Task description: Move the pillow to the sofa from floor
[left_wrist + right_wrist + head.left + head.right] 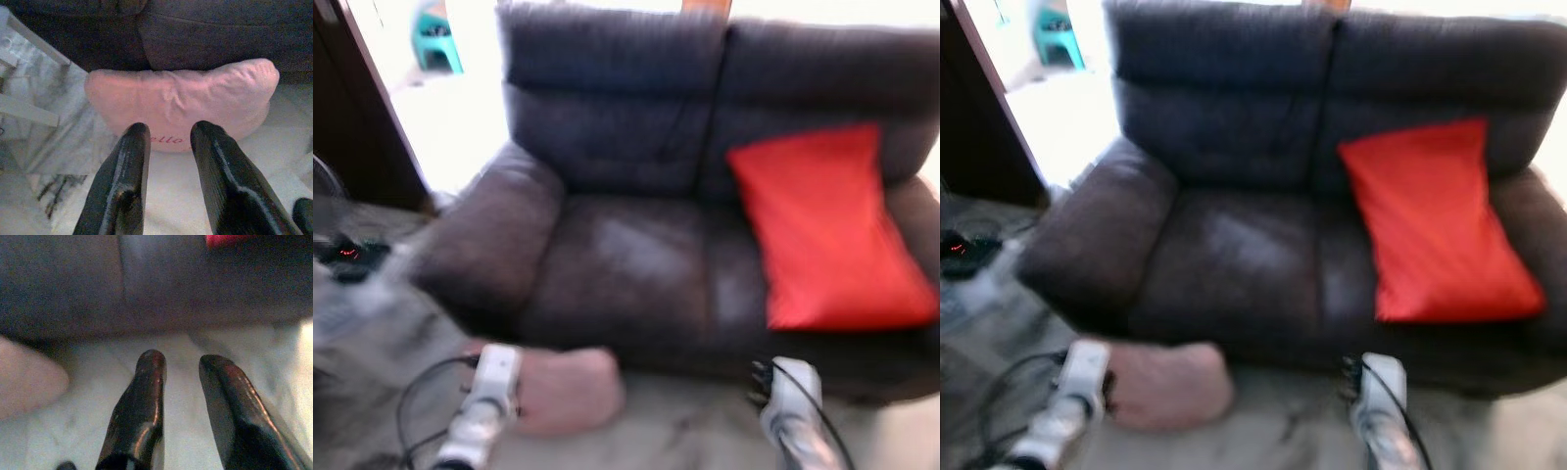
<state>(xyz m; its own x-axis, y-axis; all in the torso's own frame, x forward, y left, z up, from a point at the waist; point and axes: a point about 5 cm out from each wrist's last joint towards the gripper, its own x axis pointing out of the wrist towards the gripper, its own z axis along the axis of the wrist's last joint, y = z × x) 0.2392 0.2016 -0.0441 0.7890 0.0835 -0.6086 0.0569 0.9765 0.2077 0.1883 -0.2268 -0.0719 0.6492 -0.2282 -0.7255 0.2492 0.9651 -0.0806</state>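
Left eye view, blurred, looks down on a dark grey sofa [636,245] that spans the frame from about 10 o'clock to 3 o'clock, with a red cushion [827,230] leaning against its backrest on the seat at 3 o'clock. The pink pillow [570,390] lies on the pale marble floor [685,431] at about 7 o'clock, touching or just beside the sofa's front edge, below the seat nearest the 9 o'clock armrest. The left arm [487,401] reaches in at 7 o'clock, close beside the pillow. In the left wrist view the left gripper [168,134] has its two black fingers apart, their tips over the pillow's near edge, where red stitched lettering [168,141] shows between them. The right arm [795,406] comes in at 5 o'clock; in the right wrist view the right gripper [181,362] also has its fingers apart, over bare floor before the sofa's base. A black cable [416,401] loops from the left arm at 8 o'clock.
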